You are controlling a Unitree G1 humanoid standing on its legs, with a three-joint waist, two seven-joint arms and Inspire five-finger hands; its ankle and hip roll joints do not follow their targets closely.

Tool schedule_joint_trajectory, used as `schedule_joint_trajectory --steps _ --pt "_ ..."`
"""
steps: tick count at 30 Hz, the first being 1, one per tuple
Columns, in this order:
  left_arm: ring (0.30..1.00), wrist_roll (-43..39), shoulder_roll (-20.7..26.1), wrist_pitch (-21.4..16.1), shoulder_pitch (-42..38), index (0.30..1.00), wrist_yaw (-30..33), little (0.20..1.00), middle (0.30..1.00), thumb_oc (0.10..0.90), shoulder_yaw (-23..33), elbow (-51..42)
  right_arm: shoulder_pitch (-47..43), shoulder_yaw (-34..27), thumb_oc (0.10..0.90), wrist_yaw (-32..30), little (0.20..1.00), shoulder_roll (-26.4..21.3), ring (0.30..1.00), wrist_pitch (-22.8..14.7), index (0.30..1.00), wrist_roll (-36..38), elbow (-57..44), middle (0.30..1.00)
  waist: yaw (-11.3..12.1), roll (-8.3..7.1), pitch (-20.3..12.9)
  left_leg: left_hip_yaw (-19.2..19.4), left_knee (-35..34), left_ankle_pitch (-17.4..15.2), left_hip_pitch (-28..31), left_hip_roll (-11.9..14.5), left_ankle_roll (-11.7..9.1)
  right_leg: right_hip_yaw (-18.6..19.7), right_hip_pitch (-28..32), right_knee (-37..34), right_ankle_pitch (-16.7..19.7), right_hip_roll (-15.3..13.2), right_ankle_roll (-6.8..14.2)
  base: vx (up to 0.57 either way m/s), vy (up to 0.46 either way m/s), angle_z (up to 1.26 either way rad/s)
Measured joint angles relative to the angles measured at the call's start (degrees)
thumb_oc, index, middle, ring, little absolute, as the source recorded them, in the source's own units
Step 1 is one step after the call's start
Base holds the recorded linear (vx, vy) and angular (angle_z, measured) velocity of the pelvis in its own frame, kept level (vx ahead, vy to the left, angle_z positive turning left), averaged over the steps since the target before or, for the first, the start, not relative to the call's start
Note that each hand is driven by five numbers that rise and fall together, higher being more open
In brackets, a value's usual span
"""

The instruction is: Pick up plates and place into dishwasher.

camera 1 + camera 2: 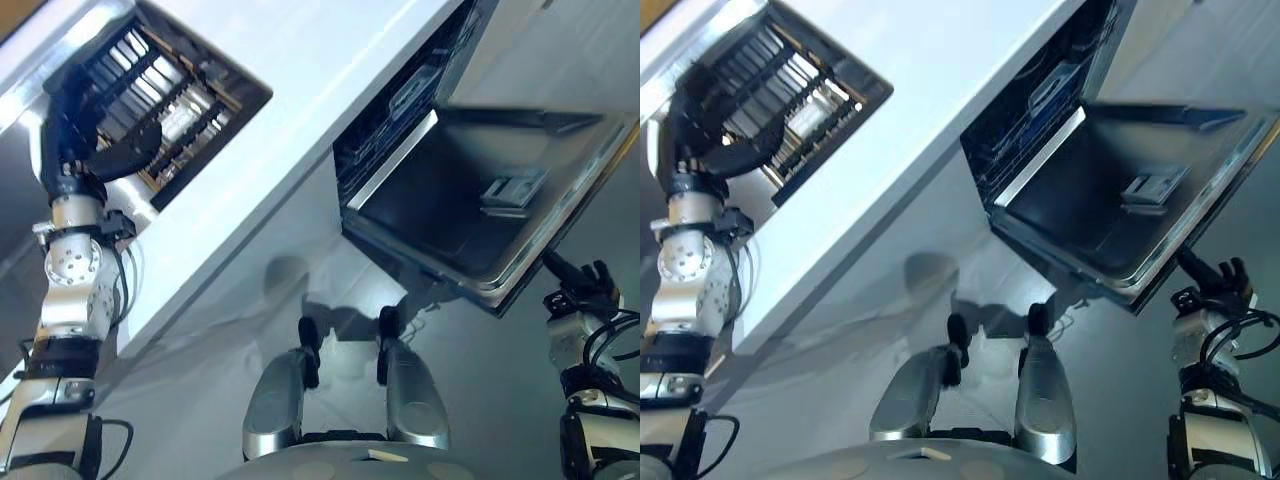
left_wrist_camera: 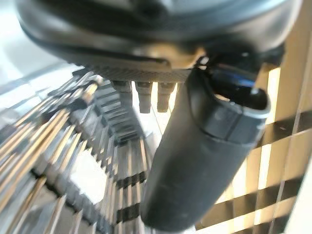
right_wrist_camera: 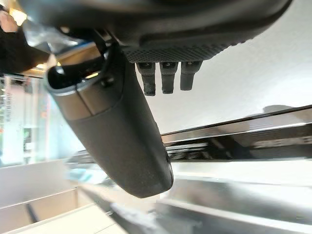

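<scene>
My left hand (image 1: 72, 120) reaches over the dish rack (image 1: 175, 95) sunk into the white counter at the upper left. The rack's wires show just beside the hand; whether they touch I cannot tell. In the left wrist view the thumb (image 2: 204, 146) is straight, with the rack's metal wires (image 2: 58, 146) past it and nothing between thumb and fingers. The dishwasher (image 1: 400, 110) stands open on the right with its door (image 1: 480, 200) folded down. My right hand (image 1: 580, 285) hangs open just below the door's front edge, holding nothing.
The white counter (image 1: 300, 90) runs diagonally across the view between the rack and the dishwasher. The lowered door juts out over the grey floor (image 1: 300, 280) and lies close above my right arm. Blue-edged racks (image 1: 1040, 100) show inside the dishwasher.
</scene>
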Motion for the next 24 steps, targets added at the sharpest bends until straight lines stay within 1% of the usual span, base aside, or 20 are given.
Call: schedule_joint_trajectory --steps 4,7,10,15,18,20,22,24 --pt "0.900 -0.1 2.4 -0.6 -3.2 0.900 2.0 0.900 0.900 0.800 0.0 -0.8 -0.5 0.0 0.800 0.8 0.900 -1.6 0.900 -2.8 0.900 0.4 -0.1 0.900 0.2 -0.03 0.7 -0.9 7.1 -2.4 -5.2 -0.5 0.3 0.7 -5.6 8.0 -3.1 -1.0 0.1 -0.03 0.089 0.07" --pt "0.900 -0.1 3.6 -1.2 -4.1 0.900 3.3 0.900 0.900 0.800 0.5 -3.6 -1.6 0.0 0.800 0.9 0.900 -3.0 0.900 -4.1 0.900 1.5 -0.5 0.900 0.6 -0.01 0.9 -1.2 10.6 -3.4 -8.8 -1.5 0.9 1.6 -9.7 12.0 -4.4 -1.7 0.6 0.00 0.083 -0.05" --pt "0.900 0.1 4.3 -2.2 -5.5 0.900 3.7 0.900 0.900 0.800 0.7 -4.9 -2.5 -0.5 0.800 1.1 0.900 -3.4 0.900 -4.5 0.900 3.2 -0.6 0.900 0.5 0.01 0.9 -1.9 12.6 -3.7 -11.4 -2.0 1.1 1.6 -12.2 14.2 -4.8 -2.3 0.6 0.02 0.098 0.06" --pt "0.900 0.3 5.4 -2.3 -6.7 0.900 3.9 0.900 0.900 0.800 1.0 -7.1 -2.6 -1.3 0.800 3.0 0.900 -3.9 0.900 -5.0 0.900 4.9 -0.5 0.900 1.0 0.02 0.9 -2.4 14.3 -3.7 -14.1 -2.1 1.1 1.5 -14.6 15.7 -4.9 -2.4 0.5 0.03 0.085 0.02" --pt "0.900 0.6 5.3 -2.3 -6.7 0.900 4.6 0.900 0.900 0.800 1.5 -8.2 -1.9 -1.9 0.800 10.2 0.900 -4.2 0.900 -2.7 0.900 13.1 -0.1 0.900 1.2 0.02 0.9 -2.5 14.5 -3.7 -14.7 -2.1 1.1 1.5 -15.2 15.9 -4.9 -2.4 0.5 0.02 0.053 0.01" --pt "0.900 0.7 5.2 -2.3 -6.0 0.900 4.7 0.900 0.900 0.800 2.5 -9.0 -1.3 -2.1 0.800 17.2 0.900 -4.1 0.900 -0.4 0.900 18.6 -0.2 0.900 1.2 0.02 0.9 -2.6 14.5 -3.6 -15.0 -2.1 1.1 1.4 -15.5 15.9 -4.9 -2.4 0.5 0.01 0.016 -0.01" --pt "0.900 1.2 4.8 -2.3 -5.2 0.900 4.7 0.900 0.900 0.800 3.6 -9.0 -0.9 -2.0 0.800 25.7 0.900 -3.6 0.900 2.4 0.900 25.6 -0.3 0.900 1.3 0.03 0.9 -2.9 14.5 -3.7 -15.1 -2.1 1.1 1.3 -15.5 15.9 -4.9 -2.3 0.4 0.00 0.000 0.00" --pt "0.900 1.6 4.5 -2.3 -5.3 0.900 4.6 0.900 0.900 0.800 4.6 -9.0 0.8 -2.1 0.800 30.4 0.900 -4.1 0.900 4.5 0.900 28.7 0.0 0.900 1.4 0.02 0.9 -3.2 14.6 -3.6 -15.1 -2.0 1.0 1.0 -15.5 15.9 -4.9 -2.2 0.3 0.08 0.026 0.00"
